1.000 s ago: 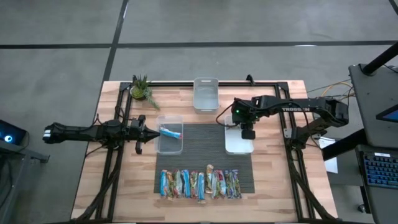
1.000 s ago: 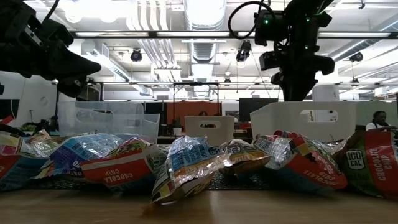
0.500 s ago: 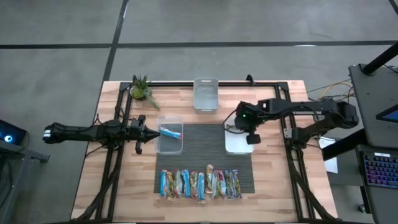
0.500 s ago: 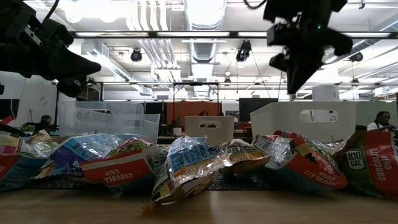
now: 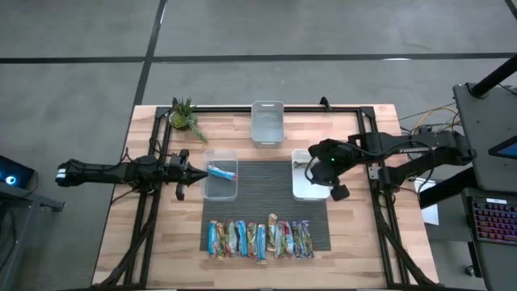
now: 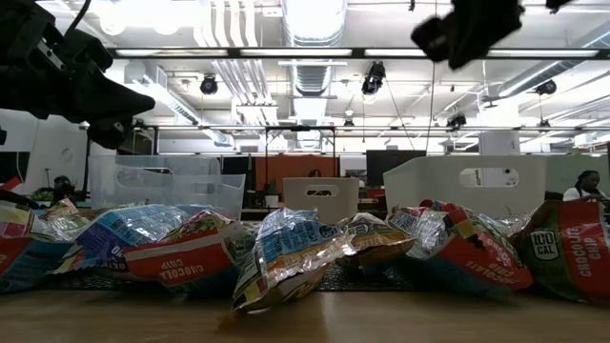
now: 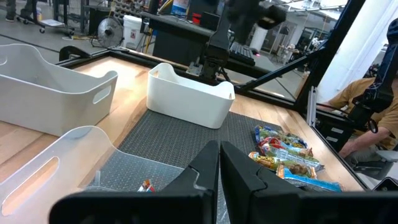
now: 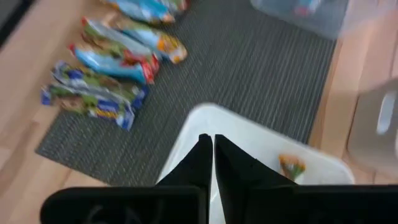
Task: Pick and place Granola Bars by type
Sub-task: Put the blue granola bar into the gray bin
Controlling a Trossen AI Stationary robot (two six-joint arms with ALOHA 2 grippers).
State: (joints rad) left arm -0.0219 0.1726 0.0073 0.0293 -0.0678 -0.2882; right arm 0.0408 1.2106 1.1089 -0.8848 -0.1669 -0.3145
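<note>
Table (image 5: pixel 161 242) of pale wood seen from above, with a dark ribbed mat (image 5: pixel 266 194) at its middle and black rails along both sides. Two dark arms reach in over it. The left arm lies level across the left side, and the left gripper (image 5: pixel 191 170) sits just beside the clear bin (image 5: pixel 220 184), its fingers (image 7: pixel 239 168) pressed together on nothing. The right arm comes in from the right edge, and the right gripper (image 5: pixel 340 192) hangs above the near right corner of the white bin (image 5: pixel 309 184), its two fingers (image 8: pixel 199 155) also closed together and empty. A third bin, a grey one (image 5: pixel 267 121), stands at the far edge of the table, apart from the mat. A small potted plant (image 5: pixel 183 115) sits at the far left corner. The granola bars (image 5: pixel 260 239) lie in a close row, side by side, along the near edge of the mat; their wrappers are mostly blue, with some green and reddish ones. One blue bar (image 5: pixel 222 170) lies inside the clear bin beside the left gripper. One greenish bar (image 8: pixel 291 167) lies inside the white bin, at its far end.
</note>
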